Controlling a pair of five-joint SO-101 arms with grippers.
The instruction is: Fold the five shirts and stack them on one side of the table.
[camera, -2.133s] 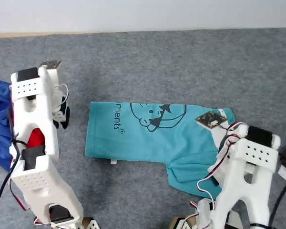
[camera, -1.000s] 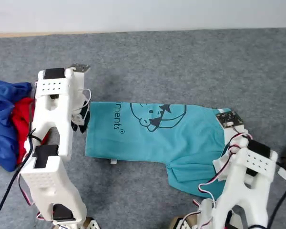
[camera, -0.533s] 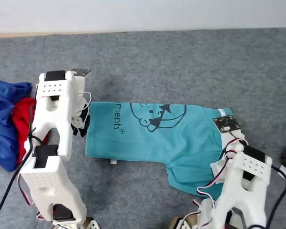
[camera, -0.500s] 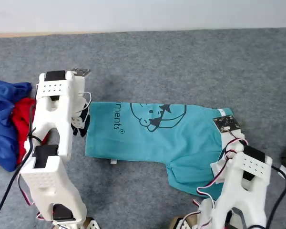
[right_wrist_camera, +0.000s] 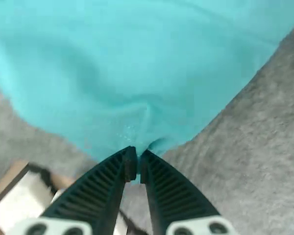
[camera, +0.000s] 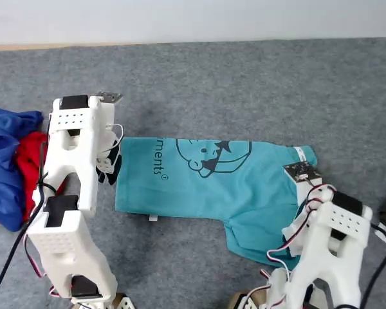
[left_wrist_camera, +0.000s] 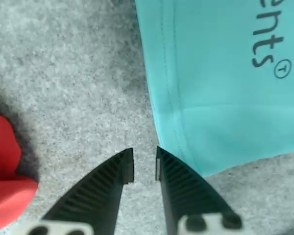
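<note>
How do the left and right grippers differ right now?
The left gripper has its fingers slightly apart with nothing between them; the right gripper is shut on the teal shirt's edge. The left gripper hangs over bare grey table beside the shirt's hem; the right gripper is at the shirt's opposite end. Both point down at the table.

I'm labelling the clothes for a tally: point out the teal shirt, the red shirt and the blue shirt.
teal shirt (camera: 199, 187): high view, middle of its body, below the print.
red shirt (camera: 27, 161): high view, its bunched middle.
blue shirt (camera: 3, 187): high view, the crumpled folds of its lower part.
</note>
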